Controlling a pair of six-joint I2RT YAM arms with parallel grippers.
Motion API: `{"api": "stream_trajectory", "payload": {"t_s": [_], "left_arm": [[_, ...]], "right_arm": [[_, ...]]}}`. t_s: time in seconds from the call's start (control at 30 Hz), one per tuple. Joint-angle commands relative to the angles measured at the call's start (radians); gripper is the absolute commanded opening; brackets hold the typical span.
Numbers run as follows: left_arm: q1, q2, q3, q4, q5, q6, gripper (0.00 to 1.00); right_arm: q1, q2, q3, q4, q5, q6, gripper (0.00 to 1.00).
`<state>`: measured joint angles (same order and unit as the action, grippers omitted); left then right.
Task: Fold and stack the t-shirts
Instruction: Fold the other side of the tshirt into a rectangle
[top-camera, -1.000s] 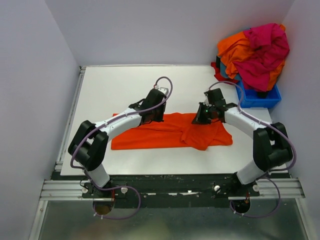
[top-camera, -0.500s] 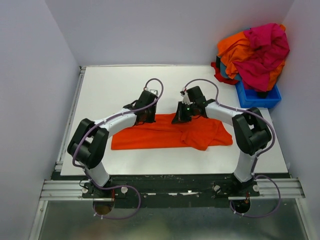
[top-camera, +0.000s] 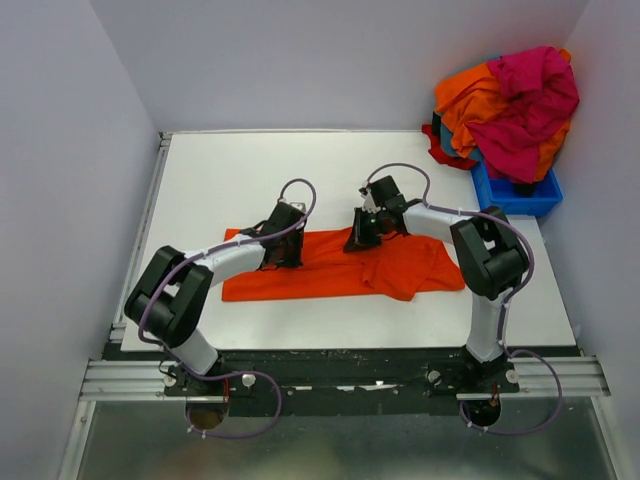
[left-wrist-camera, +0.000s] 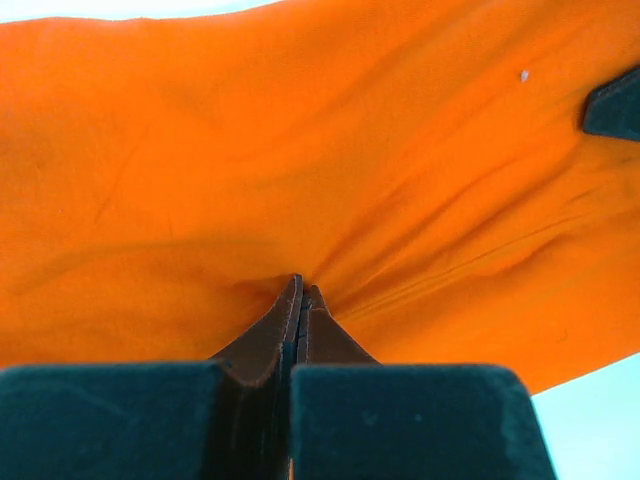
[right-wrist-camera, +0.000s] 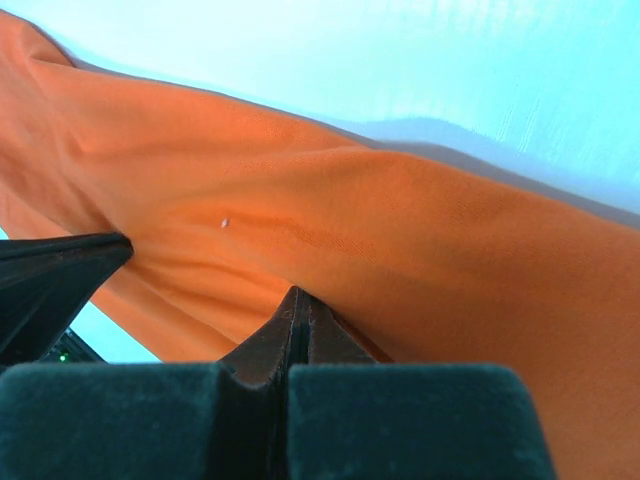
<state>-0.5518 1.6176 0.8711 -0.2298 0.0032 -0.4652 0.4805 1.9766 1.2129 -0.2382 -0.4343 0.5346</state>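
An orange-red t-shirt (top-camera: 330, 275) lies spread across the white table (top-camera: 240, 170), long side left to right. My left gripper (top-camera: 283, 252) is down on it about midway between its far and near edges, left of the middle. In the left wrist view my left gripper (left-wrist-camera: 303, 290) is shut on the t-shirt (left-wrist-camera: 300, 150), with creases running out from the tips. My right gripper (top-camera: 361, 240) is on the far edge near the middle. In the right wrist view it (right-wrist-camera: 300, 300) is shut on the t-shirt's cloth (right-wrist-camera: 450, 270). Each wrist view shows the other gripper's dark fingertip at its edge.
A blue bin (top-camera: 520, 195) stands at the table's far right corner. It is heaped with crumpled orange and magenta t-shirts (top-camera: 510, 100), and a red one hangs over its left side. Grey walls close in the table on the left, back and right.
Both grippers have moved left over the shirt. The left one has also come nearer to me. The right arm has folded in toward the middle.
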Motion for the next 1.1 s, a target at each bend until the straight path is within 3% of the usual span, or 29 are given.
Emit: {"api": "stream_trajectory", "payload": {"t_s": [0.0, 0.3, 0.5, 0.83, 1.07], "left_arm": [[0.003, -0.085, -0.049, -0.019, 0.004, -0.023, 0.0], [0.078, -0.275, -0.121, -0.011, -0.186, -0.065, 0.0], [0.187, -0.317, -0.216, 0.115, -0.138, -0.081, 0.0], [0.245, -0.188, -0.216, 0.109, -0.048, -0.122, 0.0], [0.247, -0.327, -0.316, 0.081, -0.087, -0.188, 0.0]], "right_arm": [[0.003, 0.001, 0.014, -0.024, 0.051, -0.001, 0.01], [0.001, -0.019, 0.004, -0.026, 0.085, -0.004, 0.01], [0.003, -0.039, -0.004, -0.024, 0.091, -0.005, 0.01], [0.001, -0.047, -0.015, -0.021, 0.089, -0.012, 0.01], [0.001, -0.042, -0.012, -0.024, 0.088, -0.01, 0.01]]}}
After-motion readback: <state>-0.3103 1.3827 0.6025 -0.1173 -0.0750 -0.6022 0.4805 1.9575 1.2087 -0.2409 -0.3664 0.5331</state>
